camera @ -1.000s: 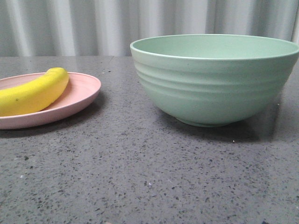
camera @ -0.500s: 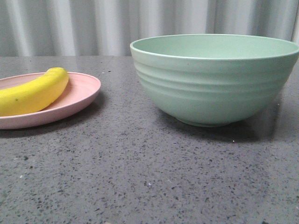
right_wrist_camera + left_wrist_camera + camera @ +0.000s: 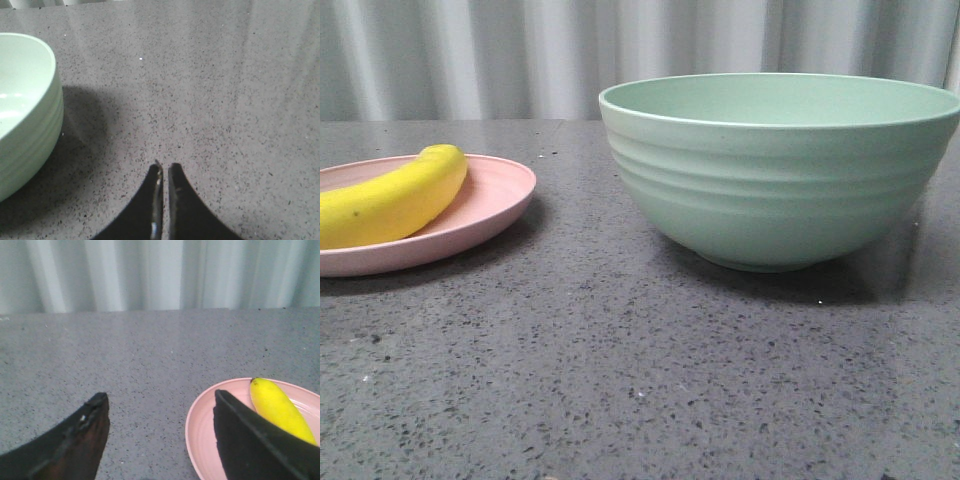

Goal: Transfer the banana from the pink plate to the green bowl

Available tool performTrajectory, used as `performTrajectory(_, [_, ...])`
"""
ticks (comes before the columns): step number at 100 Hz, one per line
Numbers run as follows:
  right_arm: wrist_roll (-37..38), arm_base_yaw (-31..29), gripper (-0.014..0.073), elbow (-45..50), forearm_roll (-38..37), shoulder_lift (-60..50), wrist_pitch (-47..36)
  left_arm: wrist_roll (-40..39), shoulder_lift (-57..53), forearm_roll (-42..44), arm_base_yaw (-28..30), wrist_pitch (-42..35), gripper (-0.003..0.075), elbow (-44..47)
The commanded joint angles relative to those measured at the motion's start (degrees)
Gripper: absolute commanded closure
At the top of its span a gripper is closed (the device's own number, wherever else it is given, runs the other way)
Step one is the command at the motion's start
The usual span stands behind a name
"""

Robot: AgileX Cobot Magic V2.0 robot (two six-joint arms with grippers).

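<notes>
Front view shows the banana (image 3: pixel 390 198) lying on the pink plate (image 3: pixel 495 205) at the left of the grey speckled surface (image 3: pixel 620 380). The green bowl (image 3: pixel 780 175) stands upright to the right of the plate, well apart from it, and what shows of its inside holds nothing. Neither arm appears in this view.

Status of the left gripper (image 3: pixel 160 412): the left wrist view shows its fingers (image 3: pixel 87 422) spread wide, holding nothing. One finger stands over bare surface; the other overlaps the near part of the plate, just beside the banana. Whether that finger touches the plate or hangs above it cannot be told.

Status of the right gripper (image 3: pixel 165 167): the right wrist view shows its fingers pressed together with only a thin slit between them, gripping nothing. It sits over bare surface beside the bowl, apart from its wall.

Progress assessment: no part of the transfer is complete. The banana is not grasped and not lifted. By judgement, the current step is the approach of the left gripper to the banana.

Remaining steps:
1. Centre the spread fingers across the banana body.
2. Clamp and lift clear of the plate rim.
3. Carry over the bowl rim.
4. Release inside the bowl.
</notes>
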Motion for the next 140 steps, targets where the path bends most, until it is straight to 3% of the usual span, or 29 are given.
performTrajectory(1, [-0.4,-0.3,0.0657,-1.7,0.0,0.7,-5.9,-0.4,3.8,-2.9,0.0,-0.4,0.0276,-4.9])
performTrajectory(14, [-0.4,-0.3,0.0657,-1.7,0.0,0.7,-7.0,-0.4,9.2,-5.0,-1.0,3.4,0.0224,-9.6])
performTrajectory(69, [-0.4,-0.3,0.0657,-1.7,0.0,0.7,-7.0,3.2,33.0,-5.0,-19.0,19.6,0.0226,-23.4])
performTrajectory(92, [-0.4,-0.3,0.0657,-1.7,0.0,0.7,-6.6,5.8,39.6,-4.2,-19.6,24.3,0.0226,-25.1])
performTrajectory(140, [-0.4,-0.3,0.0657,-1.7,0.0,0.7,-6.6,5.8,43.8,0.7,-19.6,25.9,0.0227,-25.1])
